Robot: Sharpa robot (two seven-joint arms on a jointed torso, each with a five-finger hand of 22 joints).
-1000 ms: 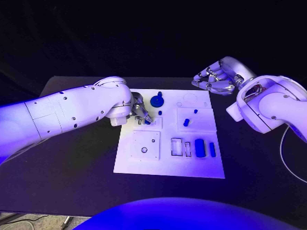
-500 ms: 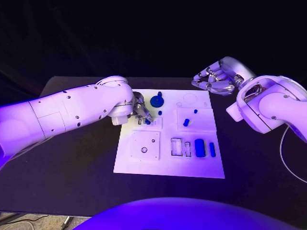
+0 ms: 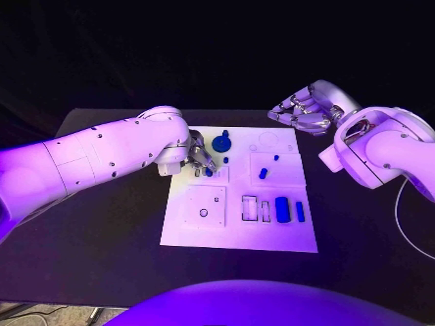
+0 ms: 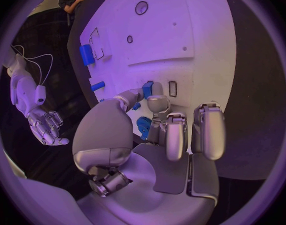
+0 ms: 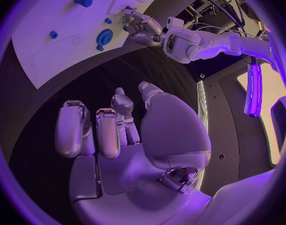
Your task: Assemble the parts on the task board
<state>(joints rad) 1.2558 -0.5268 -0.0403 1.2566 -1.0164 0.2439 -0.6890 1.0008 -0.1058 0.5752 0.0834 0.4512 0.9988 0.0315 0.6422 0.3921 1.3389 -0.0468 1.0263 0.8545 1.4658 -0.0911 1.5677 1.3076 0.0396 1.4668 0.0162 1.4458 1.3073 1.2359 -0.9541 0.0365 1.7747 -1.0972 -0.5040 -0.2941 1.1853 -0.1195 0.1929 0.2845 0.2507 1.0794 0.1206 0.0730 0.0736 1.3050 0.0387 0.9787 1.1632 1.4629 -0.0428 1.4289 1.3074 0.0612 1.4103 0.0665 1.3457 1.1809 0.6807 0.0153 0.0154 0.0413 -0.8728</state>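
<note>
Head view: white board (image 3: 239,234) mid-table (image 3: 100,231), long sides running near to far. Left hand (image 3: 200,160) over board's left edge, far half, fingers down on a small blue part (image 3: 209,172) there; looks pinched, not certain from here. Blue disc (image 3: 223,143) near far edge, just beyond the hand. Small blue peg (image 3: 264,173) mid-board, tiny one (image 3: 276,157) just beyond it. Two blue blocks (image 3: 282,208) near right edge beside empty slots (image 3: 250,208). Right hand (image 3: 304,111) off the board past its far right corner, raised, fingers curled loosely, holding nothing.

Left wrist view: left hand (image 4: 156,135) low over board (image 4: 199,40), thumb and a finger closed on the blue part (image 4: 147,89), clamped; other fingers hanging beside. Narrow slot (image 4: 172,88) just beside the part, empty, not the target. Second blue piece (image 4: 143,127) under the fingers, contact unclear.

Right wrist view: right hand (image 5: 118,130) fingers apart, slightly bent, empty, over dark table off the board (image 5: 55,40).

Step judged: seat the pinched part in its slot. Best done by keeping part upright, squaring to slot, pressing straight down, no sideways drag. Disc close beyond the fingers, so little room that way; free table off the left edge for retreat. Right hand well apart, no clash.
</note>
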